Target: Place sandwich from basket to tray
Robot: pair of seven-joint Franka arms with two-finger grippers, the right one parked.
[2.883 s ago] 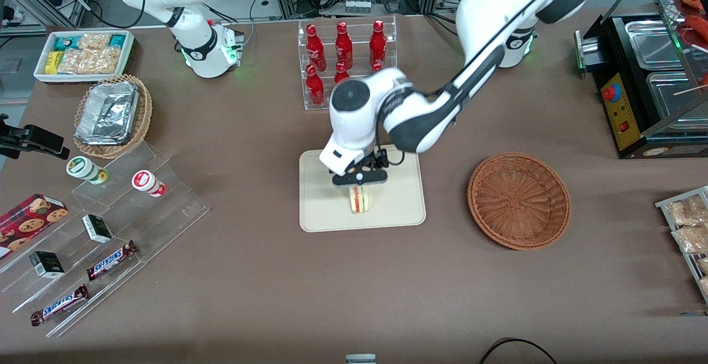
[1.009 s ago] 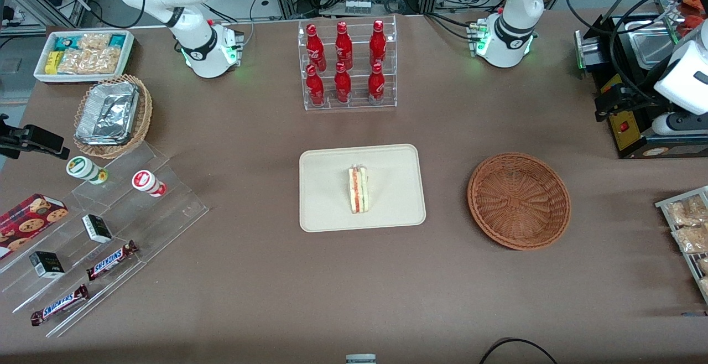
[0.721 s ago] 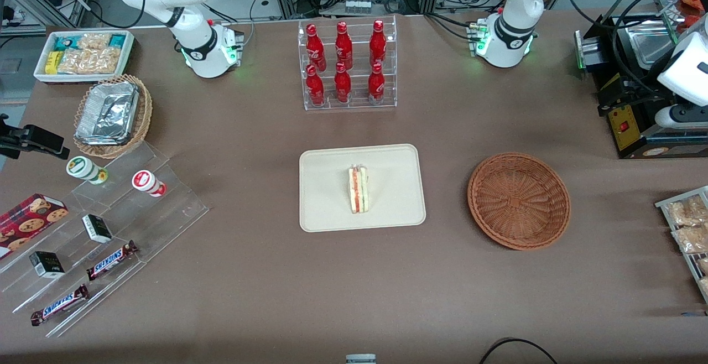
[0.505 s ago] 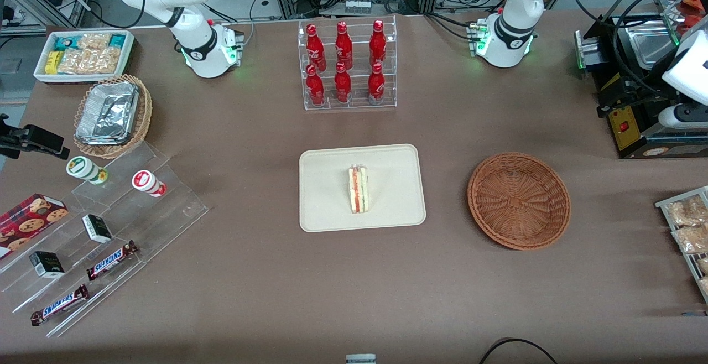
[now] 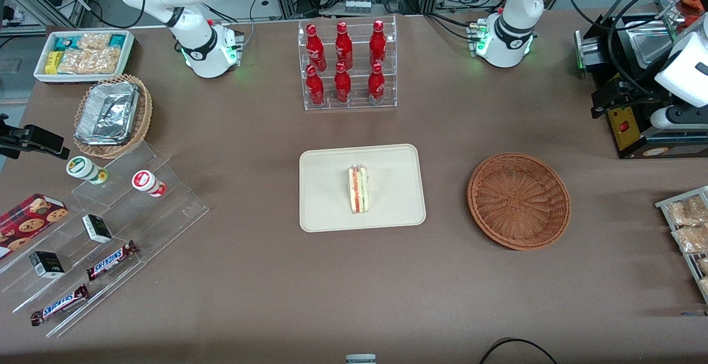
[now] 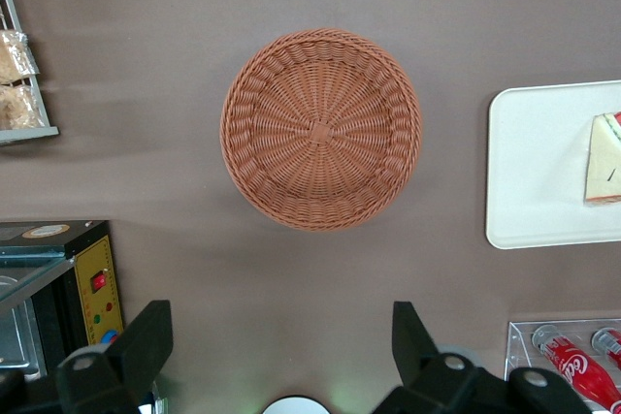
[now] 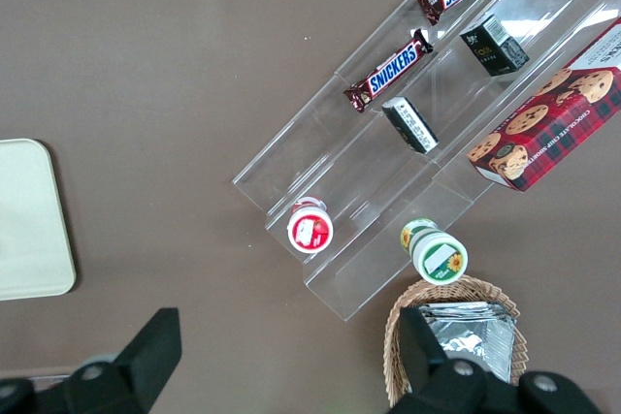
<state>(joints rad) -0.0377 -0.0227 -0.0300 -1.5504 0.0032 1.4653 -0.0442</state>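
The sandwich (image 5: 358, 190) stands on its edge near the middle of the tray (image 5: 326, 209), its striped filling facing up. It looks light, soft and easily crushed, so a gentle pinch across the two bread faces would suit it best. The basket (image 5: 519, 201) sits empty on the bench at the tray's three o'clock. The gripper (image 6: 281, 356) hangs high above the basket, spread wide and holding nothing.

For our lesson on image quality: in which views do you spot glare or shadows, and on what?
Front view: glare on the crinkled silver foil containers; the open gripper hangs at the working arm's end. Left wrist view: even light, a soft shadow beside the round reddish-brown wicker basket. Right wrist view: reflections on the clear acrylic stepped display.
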